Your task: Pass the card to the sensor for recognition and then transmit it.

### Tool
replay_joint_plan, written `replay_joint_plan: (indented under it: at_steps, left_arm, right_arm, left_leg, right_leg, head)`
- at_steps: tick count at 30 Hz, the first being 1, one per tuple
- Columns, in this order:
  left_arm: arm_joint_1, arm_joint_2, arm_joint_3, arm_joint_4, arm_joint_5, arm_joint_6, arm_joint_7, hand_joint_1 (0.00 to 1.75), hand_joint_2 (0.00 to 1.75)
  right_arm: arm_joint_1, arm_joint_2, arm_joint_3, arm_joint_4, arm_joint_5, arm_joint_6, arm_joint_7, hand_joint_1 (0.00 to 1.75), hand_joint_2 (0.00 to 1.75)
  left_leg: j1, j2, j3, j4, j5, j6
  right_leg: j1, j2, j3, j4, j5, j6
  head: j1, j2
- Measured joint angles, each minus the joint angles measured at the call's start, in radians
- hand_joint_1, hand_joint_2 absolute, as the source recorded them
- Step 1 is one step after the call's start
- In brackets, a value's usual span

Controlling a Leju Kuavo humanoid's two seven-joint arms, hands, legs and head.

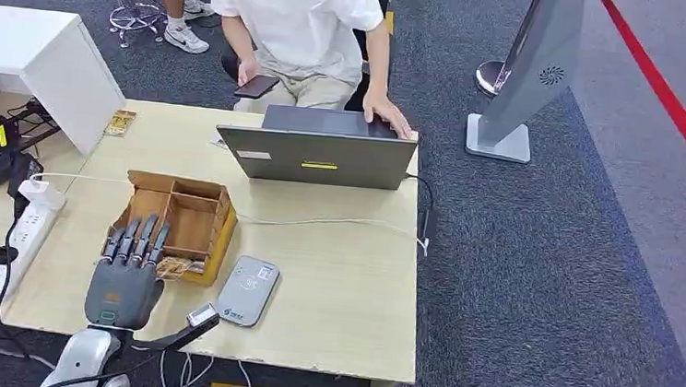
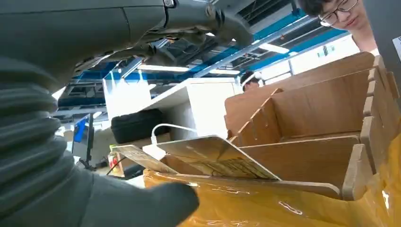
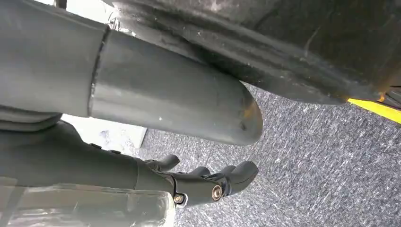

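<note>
Head view shows the left hand (image 1: 127, 274) flat, fingers spread, holding nothing, fingertips over the near compartment of the wooden box (image 1: 192, 209). Just beneath them the card (image 2: 215, 156) leans tilted there. The right hand (image 3: 208, 182) hangs with fingers loosely apart, holding nothing. Beside the box lies the grey sensor (image 1: 247, 290).

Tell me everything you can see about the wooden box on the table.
The wooden box is a low, open-topped tray of thin brown board, split by dividers into compartments. It sits flat on the table, left of the grey sensor. Cards lean in its near compartment. The left hand reaches over its near edge, fingers extended.
</note>
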Motion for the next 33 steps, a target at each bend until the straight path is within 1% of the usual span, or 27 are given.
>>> replay_joint_plan:
  at_steps: [16, 24, 28, 33]
  left_arm:
    - [0.006, 0.012, 0.0, 0.001, 0.053, -0.007, -0.02, 1.75, 1.75]
    - [0.014, 0.012, 0.0, -0.004, 0.067, -0.013, -0.018, 1.75, 1.75]
    - [0.033, 0.013, 0.0, -0.061, 0.05, -0.011, 0.004, 1.75, 1.75]
    - [0.063, 0.022, -0.002, -0.208, 0.038, -0.032, 0.027, 1.75, 1.75]
  right_arm:
    - [0.0, 0.0, 0.003, 0.0, -0.002, 0.0, -0.002, 0.0, 0.0]
    - [0.0, 0.0, 0.003, 0.0, -0.006, 0.0, -0.002, 0.0, 0.0]
    - [0.0, 0.0, 0.003, 0.0, -0.021, 0.0, -0.002, 0.0, 0.0]
    - [0.0, 0.0, 0.003, 0.0, -0.028, 0.0, -0.002, 0.0, 0.0]
  left_leg:
    - [0.0, 0.0, 0.0, 0.0, 0.0, 0.0]
    - [0.0, 0.0, 0.0, 0.0, 0.0, 0.0]
    - [0.0, 0.0, 0.0, 0.0, 0.0, 0.0]
    - [0.0, 0.0, 0.0, 0.0, 0.0, 0.0]
  right_leg:
    - [0.0, 0.0, 0.0, 0.0, 0.0, 0.0]
    - [0.0, 0.0, 0.0, 0.0, 0.0, 0.0]
    - [0.0, 0.0, 0.0, 0.0, 0.0, 0.0]
    - [0.0, 0.0, 0.0, 0.0, 0.0, 0.0]
  head:
    - [0.0, 0.0]
    - [0.0, 0.0]
    - [0.0, 0.0]
    - [0.0, 0.0]
